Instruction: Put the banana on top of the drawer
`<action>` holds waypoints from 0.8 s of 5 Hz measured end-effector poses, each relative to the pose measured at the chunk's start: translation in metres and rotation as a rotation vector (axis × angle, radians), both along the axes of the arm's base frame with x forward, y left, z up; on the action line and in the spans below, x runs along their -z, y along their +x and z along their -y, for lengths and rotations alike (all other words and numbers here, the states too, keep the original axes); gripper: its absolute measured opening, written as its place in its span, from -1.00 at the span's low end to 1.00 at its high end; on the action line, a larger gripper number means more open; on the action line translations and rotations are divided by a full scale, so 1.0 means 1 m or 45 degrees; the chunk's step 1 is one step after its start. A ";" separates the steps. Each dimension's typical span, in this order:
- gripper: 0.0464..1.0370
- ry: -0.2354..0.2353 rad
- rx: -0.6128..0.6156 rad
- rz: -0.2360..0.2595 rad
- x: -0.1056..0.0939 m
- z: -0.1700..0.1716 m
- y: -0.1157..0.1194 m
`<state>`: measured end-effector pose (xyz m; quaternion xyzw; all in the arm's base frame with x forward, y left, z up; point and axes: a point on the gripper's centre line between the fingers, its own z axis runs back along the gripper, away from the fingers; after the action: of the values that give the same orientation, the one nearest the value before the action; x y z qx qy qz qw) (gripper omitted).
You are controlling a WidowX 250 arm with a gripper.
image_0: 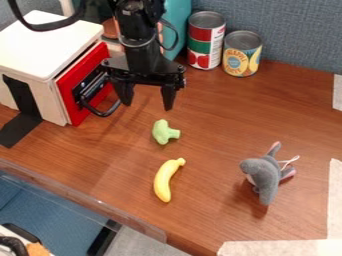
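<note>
Two cans (206, 40) bear printed labels (241, 60); the gripper (147, 106), fingers (169, 97) apart, hangs beyond the banana (165, 181).

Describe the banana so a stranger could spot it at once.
Find the wooden table beside the blue-gray partition. Between the green toy broccoli and the table's near edge lies the toy banana. It is slim, curved and yellow, unlike the stubby broccoli and the gray plush animal.

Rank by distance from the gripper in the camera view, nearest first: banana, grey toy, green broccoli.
From the gripper:
1. Green broccoli, just below it in the view
2. Banana, past the broccoli, lower in the view
3. Grey toy, off toward the view's right
</note>
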<state>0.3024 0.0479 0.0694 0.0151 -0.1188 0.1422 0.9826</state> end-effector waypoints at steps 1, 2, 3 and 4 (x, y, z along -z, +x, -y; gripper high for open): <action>0.93 -0.009 -0.007 -0.040 0.009 0.001 -0.003; 0.93 -0.025 0.008 -0.081 0.023 0.013 -0.016; 0.93 -0.062 0.046 -0.111 0.035 0.031 -0.040; 0.93 -0.068 0.073 -0.137 0.047 0.039 -0.058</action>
<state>0.2446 0.0084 0.0227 -0.0068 -0.0625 0.1161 0.9912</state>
